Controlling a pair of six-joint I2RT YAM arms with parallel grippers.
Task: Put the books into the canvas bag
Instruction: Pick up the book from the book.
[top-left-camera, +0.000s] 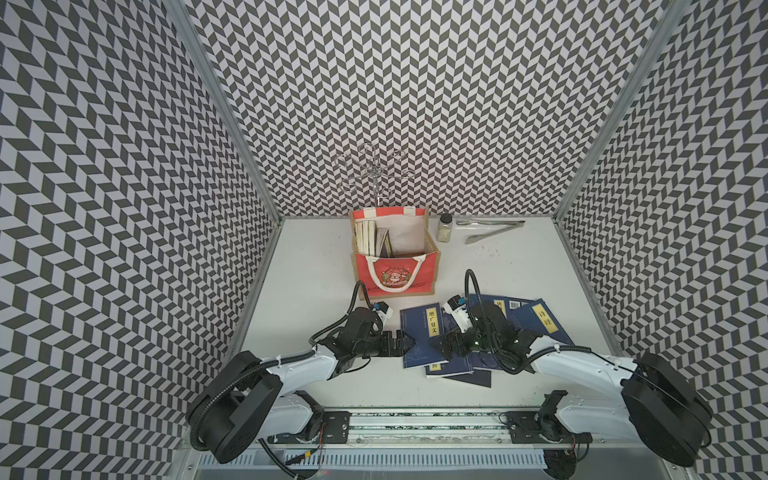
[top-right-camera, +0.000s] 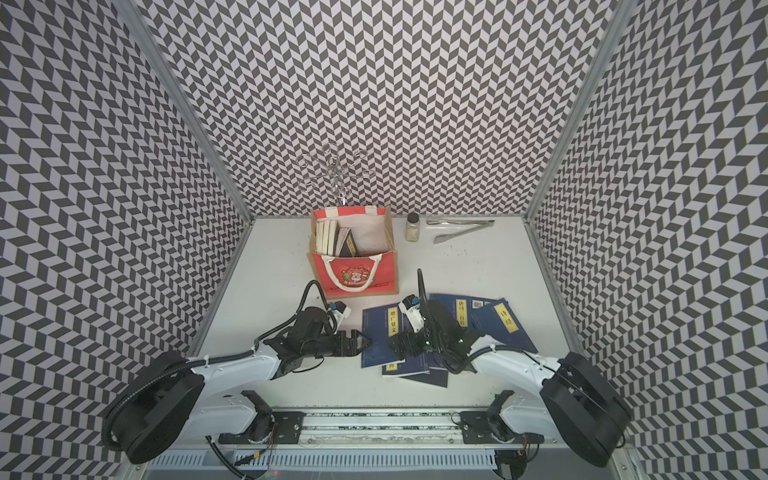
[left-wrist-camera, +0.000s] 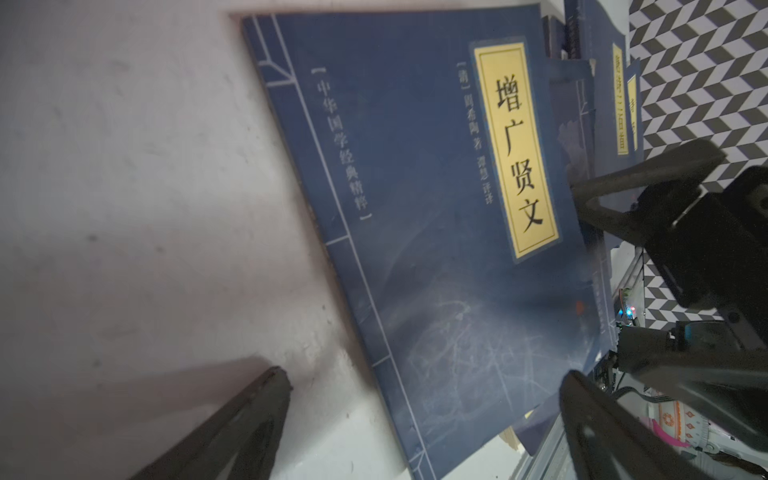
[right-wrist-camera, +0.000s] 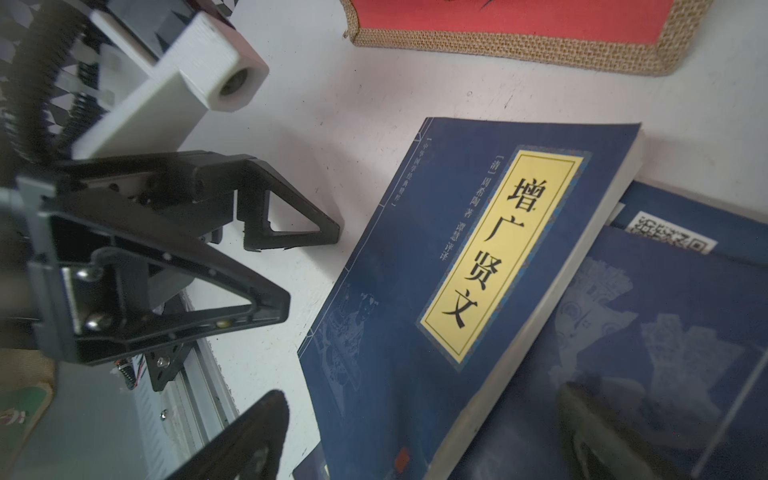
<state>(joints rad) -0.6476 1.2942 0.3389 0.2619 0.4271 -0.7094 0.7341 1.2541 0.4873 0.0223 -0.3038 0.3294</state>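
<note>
Left gripper (top-left-camera: 406, 341) is seen spread fully wide and empty, set low just beside the spine edge of the top thin navy-blue paperback with a yellow title label (top-left-camera: 420, 332); whether that edge is touched cannot be told. In the right wrist view its two black triangular fingers (right-wrist-camera: 286, 307) are seen over bare white tabletop (top-left-camera: 311, 291). Right gripper (top-left-camera: 441, 348) is also spread fully wide with nothing held, hung over the far side of the same book, one finger (right-wrist-camera: 582, 411) above a lower navy-blue book with a pale print (right-wrist-camera: 665, 332); contact cannot be told. The boxy canvas bag with a red front, tan jute sides and white rope handles (top-left-camera: 424, 270) is stood upright and open. Several paperbacks (top-left-camera: 370, 237) are stood on edge inside the bag, at its left side, the rest of the white lining left bare. The loose navy-blue books (top-right-camera: 498, 324) are spread flat and overlapping in front of the bag, on the robot's side, the middle of the pile being covered by the right arm. To the right of the bag a small glass jar with a dark lid (top-left-camera: 444, 227) and metal tongs (top-left-camera: 490, 230) are laid out; behind the bag a clear wire-like stand (top-left-camera: 374, 174) is seen.
</note>
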